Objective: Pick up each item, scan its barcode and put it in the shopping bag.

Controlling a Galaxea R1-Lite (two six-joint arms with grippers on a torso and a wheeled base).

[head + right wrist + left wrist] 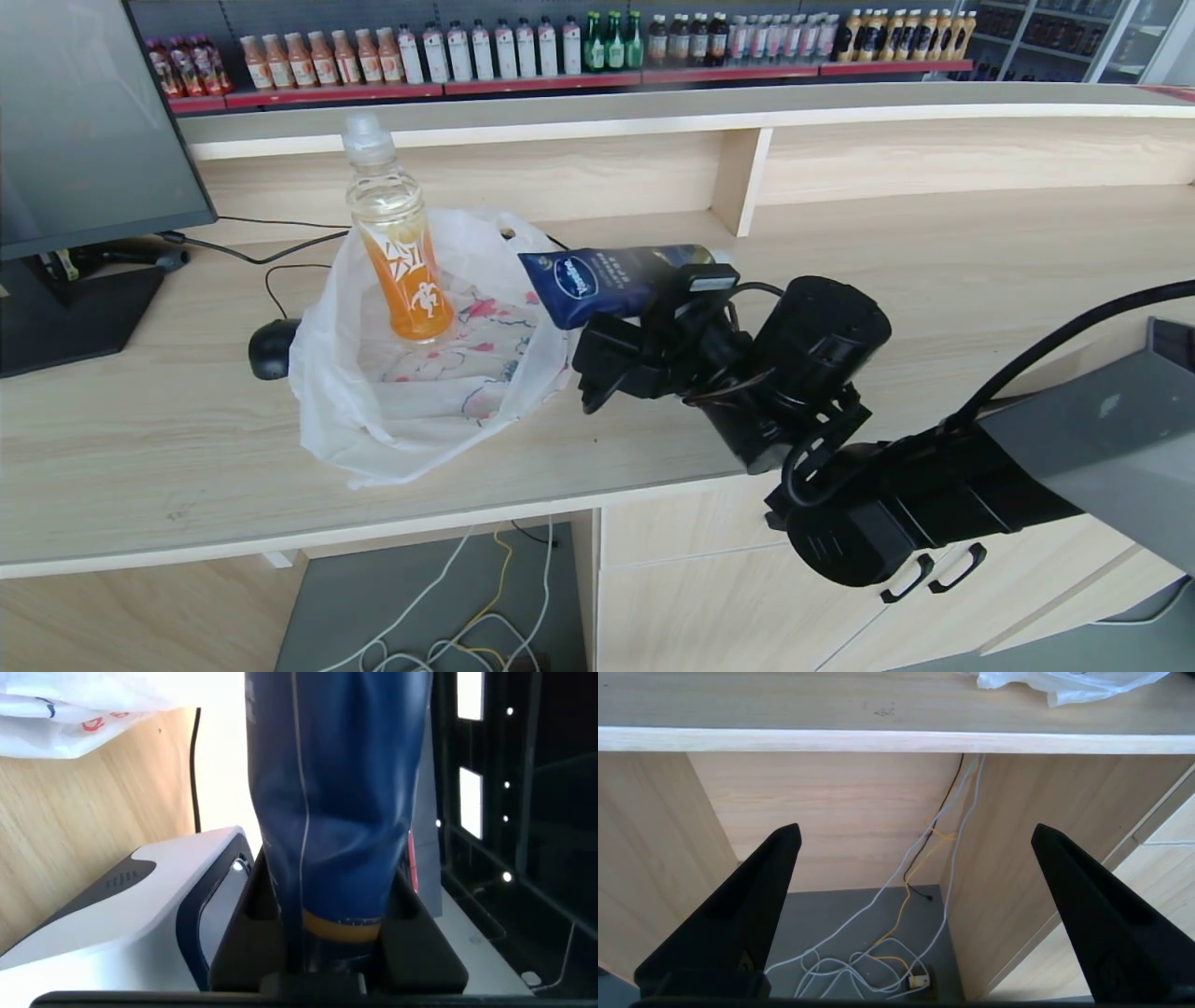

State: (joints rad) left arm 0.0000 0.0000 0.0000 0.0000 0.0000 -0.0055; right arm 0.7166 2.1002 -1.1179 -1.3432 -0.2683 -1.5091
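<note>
The right gripper (653, 303) is clamped on a blue tube (602, 275), held roughly level above the counter (140, 439), just beside the white shopping bag (327, 373) — an orange drink bottle (397, 243) stands upright in it. The left gripper (915, 840) is held in front of the counter's front edge — its fingers spread wide apart.

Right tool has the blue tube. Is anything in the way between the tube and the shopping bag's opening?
Nothing visible blocks it. The blue tube, clamped in the right tool, hangs beside the shopping bag at its right rim. The orange drink bottle stands upright in the bag's far-left part, away from the tube's side.
</note>
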